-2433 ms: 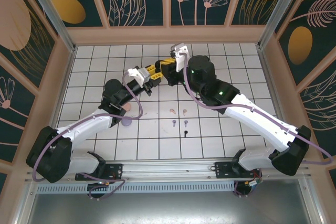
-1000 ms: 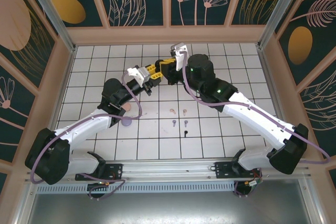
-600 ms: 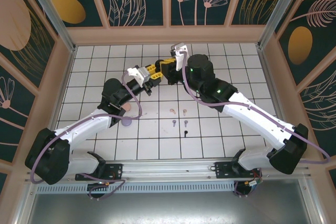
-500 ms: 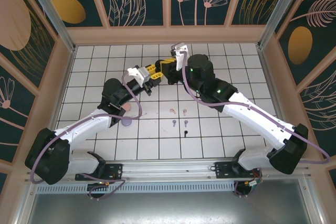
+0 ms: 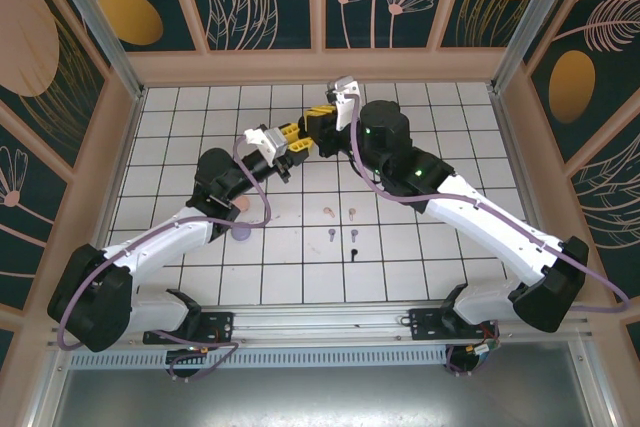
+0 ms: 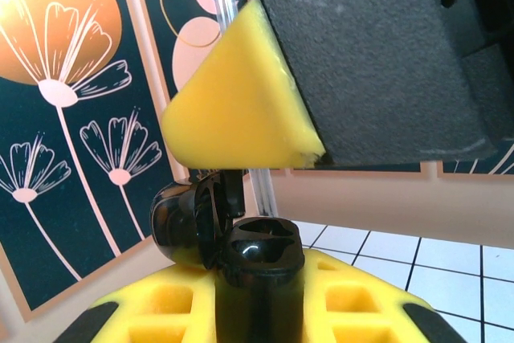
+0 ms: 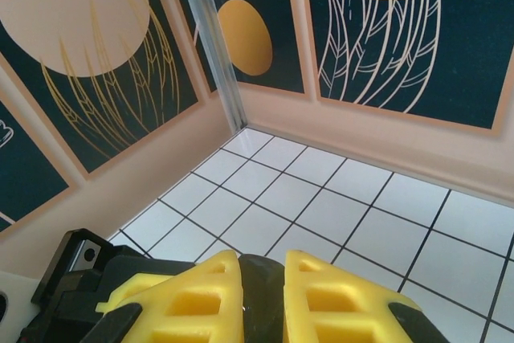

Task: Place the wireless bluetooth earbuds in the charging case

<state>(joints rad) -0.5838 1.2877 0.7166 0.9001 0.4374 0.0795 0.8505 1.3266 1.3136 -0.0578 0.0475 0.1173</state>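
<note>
Since half a second ago we see the right gripper (image 5: 318, 119) shifted a little toward 12 o'clock in the top view, while the left gripper (image 5: 296, 139) and the loose earbuds lie where they were.

The two grippers meet tip to tip above the far middle of the tiled table (image 5: 200, 117), the right one at about 1 o'clock of the left one. From the left wrist we see the left fingers (image 6: 161, 311) clamped on a glossy black charging case (image 6: 259, 256), which stands upright between them with its lid (image 6: 189, 226) swung open toward 9 o'clock. A yellow fingertip of the right gripper hangs just above the case, not touching it.

From the right wrist we see its fingers (image 7: 201, 295) drawn close together, with a dark thing (image 7: 263, 279) in the narrow gap; we cannot tell what it is, or whether it is gripped.

At 6 o'clock of the grippers, well apart from them, five earbuds lie on the tiles: two pale pink earbuds (image 5: 328, 212) side by side, two lilac earbuds (image 5: 331, 234) just nearer us, and one black earbud (image 5: 354, 254) nearest.

A pink round piece (image 5: 241, 205) and a lilac round piece (image 5: 240, 232) lie beside the left forearm.
</note>
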